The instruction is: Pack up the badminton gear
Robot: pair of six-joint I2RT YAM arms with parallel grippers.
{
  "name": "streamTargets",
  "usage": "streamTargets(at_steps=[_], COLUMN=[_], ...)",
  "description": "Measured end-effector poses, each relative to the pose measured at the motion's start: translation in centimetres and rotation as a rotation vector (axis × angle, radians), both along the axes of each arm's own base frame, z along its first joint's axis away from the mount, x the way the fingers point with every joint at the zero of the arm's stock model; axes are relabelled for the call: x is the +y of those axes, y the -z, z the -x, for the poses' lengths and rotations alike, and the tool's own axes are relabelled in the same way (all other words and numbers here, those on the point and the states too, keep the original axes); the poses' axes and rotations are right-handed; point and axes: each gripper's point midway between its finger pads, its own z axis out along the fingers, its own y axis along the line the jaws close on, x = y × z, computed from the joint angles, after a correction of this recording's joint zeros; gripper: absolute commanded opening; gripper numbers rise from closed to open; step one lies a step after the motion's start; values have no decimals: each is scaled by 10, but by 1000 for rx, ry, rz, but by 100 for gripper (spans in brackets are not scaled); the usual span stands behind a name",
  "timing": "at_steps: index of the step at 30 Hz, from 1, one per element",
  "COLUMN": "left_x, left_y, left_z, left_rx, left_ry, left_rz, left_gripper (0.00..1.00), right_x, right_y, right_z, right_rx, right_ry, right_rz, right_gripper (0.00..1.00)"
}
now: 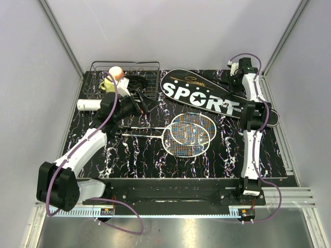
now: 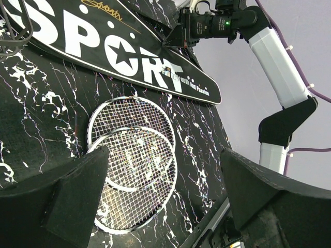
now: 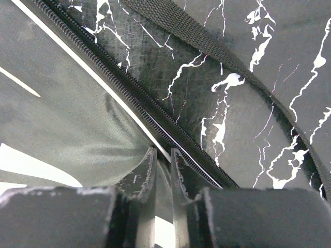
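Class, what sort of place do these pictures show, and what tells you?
Probably a robotics lab cell: two arms bolted to a marbled table, bare walls around it, rackets and SPORT bag laid out.

Robot lab enclosure: plain grey walls (image 1: 181, 31), aluminium framing (image 1: 60, 36), black marbled tabletop (image 1: 155, 160).

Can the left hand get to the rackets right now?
Probably yes. The left hand is open and faces the rackets, which lie bare on the table ahead of it. Nothing sits on top of them; the bag lies beside them, and the right hand is away at the bag's edge.
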Motion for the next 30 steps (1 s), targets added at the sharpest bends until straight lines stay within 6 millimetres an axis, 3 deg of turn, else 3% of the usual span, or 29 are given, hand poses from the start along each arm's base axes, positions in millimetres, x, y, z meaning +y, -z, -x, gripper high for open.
streamTargets(at_steps=[2,10,16,19,24,27,29,30], left_x=[0,-2,-2,-2,-2,-2,-2,-2], left_y=[0,-1,0,-1,-1,-1,-1,-1], left_z=[0,1,1,1,1,1,1,1], left_rx=[-1,-7,-4,-7,-11,-11,-11,-11], left_ry=[1,8,10,10,11,11,11,11], left_rz=[0,-5,-16,-16,-20,-20,-20,-20], left_gripper=[93,93,93,92,92,92,93,92], right_x=[1,-3,2,17,47,60,63,62], right_y=[2,-4,-17,-36,-84,-105,-112,-111], right_z=[1,2,30,55,102,110,110,109], right_rx=[8,-3,62,92,71,32,12,8], right_ry=[5,32,92,119,140,128,123,129], right_rz=[14,123,115,29,-149,-221,-243,-238], right_gripper=[0,0,0,0,0,1,27,54])
